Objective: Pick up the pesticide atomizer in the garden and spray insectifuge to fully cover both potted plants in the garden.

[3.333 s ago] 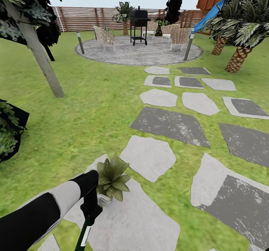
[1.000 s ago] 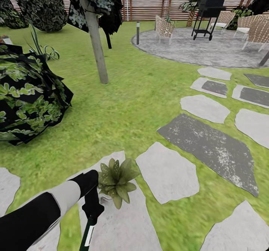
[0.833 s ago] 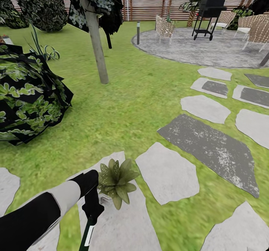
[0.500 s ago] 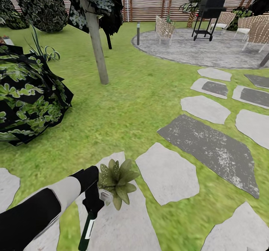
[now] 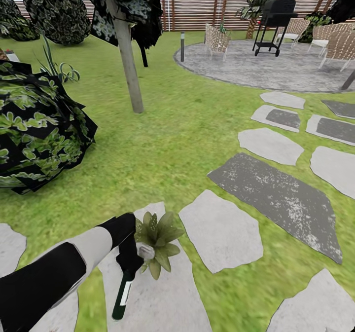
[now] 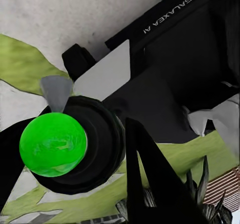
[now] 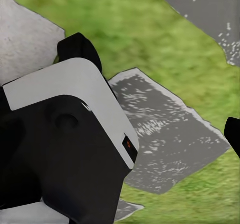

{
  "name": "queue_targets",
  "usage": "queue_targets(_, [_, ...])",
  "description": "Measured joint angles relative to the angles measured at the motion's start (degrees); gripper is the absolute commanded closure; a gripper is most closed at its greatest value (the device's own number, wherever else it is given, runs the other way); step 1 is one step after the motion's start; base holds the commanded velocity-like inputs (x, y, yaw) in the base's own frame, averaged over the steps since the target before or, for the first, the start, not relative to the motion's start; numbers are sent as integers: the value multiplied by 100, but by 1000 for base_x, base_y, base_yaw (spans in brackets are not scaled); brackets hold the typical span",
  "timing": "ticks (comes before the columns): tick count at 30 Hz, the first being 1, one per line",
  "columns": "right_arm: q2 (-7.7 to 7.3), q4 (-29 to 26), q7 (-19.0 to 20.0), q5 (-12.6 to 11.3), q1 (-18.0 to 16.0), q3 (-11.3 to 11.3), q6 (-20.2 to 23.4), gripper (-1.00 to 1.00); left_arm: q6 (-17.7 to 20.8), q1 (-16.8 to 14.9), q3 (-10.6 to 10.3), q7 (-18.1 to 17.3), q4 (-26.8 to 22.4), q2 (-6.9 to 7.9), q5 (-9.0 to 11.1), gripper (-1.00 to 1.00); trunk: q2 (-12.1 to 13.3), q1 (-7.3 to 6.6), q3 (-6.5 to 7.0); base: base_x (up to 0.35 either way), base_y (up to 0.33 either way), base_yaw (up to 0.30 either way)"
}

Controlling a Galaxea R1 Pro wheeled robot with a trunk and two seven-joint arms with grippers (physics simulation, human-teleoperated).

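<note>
In the head view my left gripper (image 5: 130, 259) is shut on the pesticide atomizer (image 5: 123, 292), a dark green bottle with a white label that hangs down and tilts. Its pale trigger head (image 5: 145, 251) touches the leaves of a potted plant (image 5: 160, 233), a low olive-green rosette on a pale stepping stone (image 5: 162, 302). The left wrist view shows the atomizer's bright green round base (image 6: 52, 144) between dark fingers (image 6: 150, 184), with the plant's leaf tips (image 6: 202, 189) beyond. In the right wrist view one dark fingertip (image 7: 233, 134) shows at the frame's edge, with nothing held.
A big dark bush (image 5: 39, 129) stands at the left and a tree trunk (image 5: 129, 60) beyond it. Grey stepping stones (image 5: 276, 199) run to the right across the lawn. A paved circle (image 5: 266, 68) with a grill (image 5: 276, 14) and wicker chairs (image 5: 217, 36) lies before the wooden fence (image 5: 197, 11).
The view swung left early on, then held. My left gripper has carried the atomizer towards the plant, and its trigger head now meets the leaves.
</note>
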Motion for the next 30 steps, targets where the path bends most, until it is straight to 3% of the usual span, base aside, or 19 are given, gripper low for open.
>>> queue_targets(7, [0,0,-5,1,-2,0,0,-100,-8,-30,-25,1,-5,-103,-14,100,0,0,10,0,-12,0])
queue_targets(13, [0,-1,-7,-1,-1,-3,1,-100,-7,44,-48,10,20,-90,-17,100,0,0,10,0,-64,0])
queue_targets(20, [0,0,-7,1,-2,-5,0,-100,-7,337,-103,18,23,-81,-14,100,0,0,10,0,-7,0])
queue_targets(30, [-1,-2,1,-1,-2,-6,0,-100,-10,271,-110,11,28,-78,-18,100,0,0,19,0,0,-53])
